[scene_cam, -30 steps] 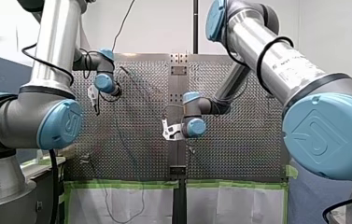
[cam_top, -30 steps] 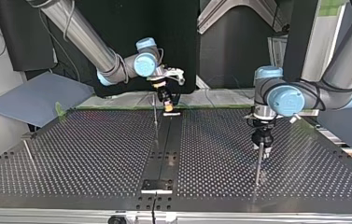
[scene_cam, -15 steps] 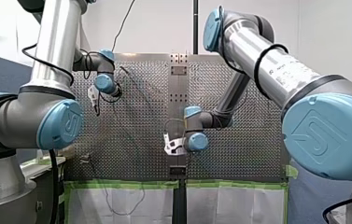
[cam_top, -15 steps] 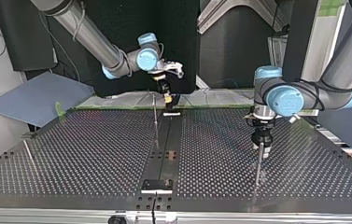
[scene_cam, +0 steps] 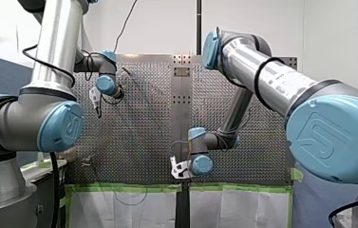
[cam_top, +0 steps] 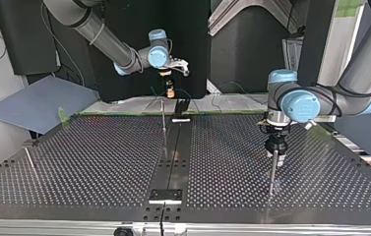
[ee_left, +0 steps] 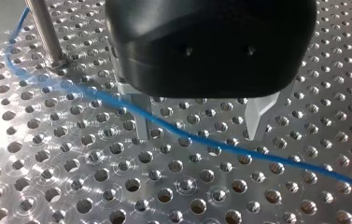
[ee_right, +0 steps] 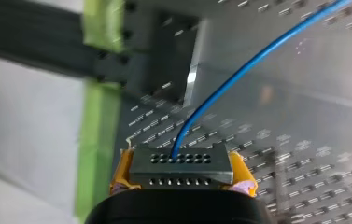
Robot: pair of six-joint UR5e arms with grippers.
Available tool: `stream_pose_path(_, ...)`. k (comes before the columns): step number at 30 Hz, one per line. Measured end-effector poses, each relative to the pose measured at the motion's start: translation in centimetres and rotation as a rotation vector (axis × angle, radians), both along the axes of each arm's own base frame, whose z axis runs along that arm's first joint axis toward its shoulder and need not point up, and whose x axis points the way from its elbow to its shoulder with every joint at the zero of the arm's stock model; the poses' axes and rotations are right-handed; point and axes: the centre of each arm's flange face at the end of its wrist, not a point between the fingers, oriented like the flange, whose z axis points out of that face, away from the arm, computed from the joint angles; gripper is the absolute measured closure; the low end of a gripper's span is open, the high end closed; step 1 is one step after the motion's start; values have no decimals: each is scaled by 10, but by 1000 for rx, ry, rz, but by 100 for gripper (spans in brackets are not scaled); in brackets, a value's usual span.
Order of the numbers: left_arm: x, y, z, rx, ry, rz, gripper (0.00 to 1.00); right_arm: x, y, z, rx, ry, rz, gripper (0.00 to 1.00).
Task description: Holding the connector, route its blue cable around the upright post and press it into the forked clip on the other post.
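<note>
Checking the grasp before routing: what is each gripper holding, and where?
My right gripper clamps the connector by its sides; my left gripper, open, holds nothing.

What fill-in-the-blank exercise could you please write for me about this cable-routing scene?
1. The cable leaving the connector is ____ in colour.
2. My right hand is shut on the connector between ____ pads.
3. My left hand has its fingers ____, with the cable passing near their tips.
Missing words: blue; yellow; open.
</note>
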Motion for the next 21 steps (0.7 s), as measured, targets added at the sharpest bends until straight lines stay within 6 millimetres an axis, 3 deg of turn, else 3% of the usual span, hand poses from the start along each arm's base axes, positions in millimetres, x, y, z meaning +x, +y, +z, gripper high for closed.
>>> stream_pose_path(13,0,0,0,0,0,1,0,-49,1,-89,54,75,-116,100)
stream_pose_path(21,0,1,0,0,1,1,0,-67,-12,-99,54,88,-149,100)
